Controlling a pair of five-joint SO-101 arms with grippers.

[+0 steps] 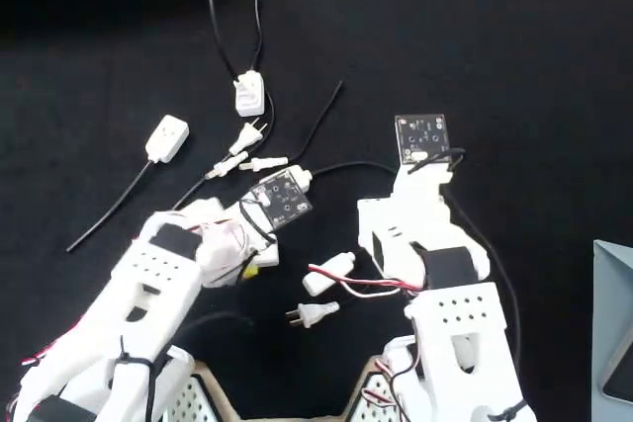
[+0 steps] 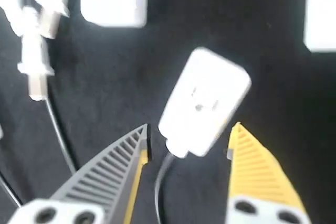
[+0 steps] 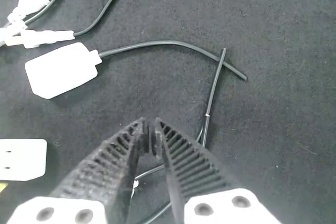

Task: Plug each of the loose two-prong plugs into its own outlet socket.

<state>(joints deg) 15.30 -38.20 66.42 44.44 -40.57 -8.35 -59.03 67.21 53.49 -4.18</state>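
In the left wrist view my left gripper [image 2: 190,128] is open, one grey and one yellow finger on either side of the cable end of a white outlet socket [image 2: 205,100] lying face up on the black table. Loose two-prong plugs [image 2: 37,51] lie beyond it. My right gripper [image 3: 152,127] is shut with nothing in it, well above the cloth beside a thin black cable [image 3: 212,93]. Another socket [image 3: 60,69] and plugs [image 3: 42,38] lie farther off. In the high view, sockets [image 1: 166,137] [image 1: 248,96] and plugs [image 1: 247,133] [image 1: 262,162] [image 1: 315,313] are scattered around both arms.
Black cables [image 1: 326,116] cross the middle of the black table [image 1: 514,66]. A further white socket [image 3: 21,159] lies at the edge of the right wrist view. A grey box [image 1: 615,323] stands at the right edge. The table's right side and far corners offer free room.
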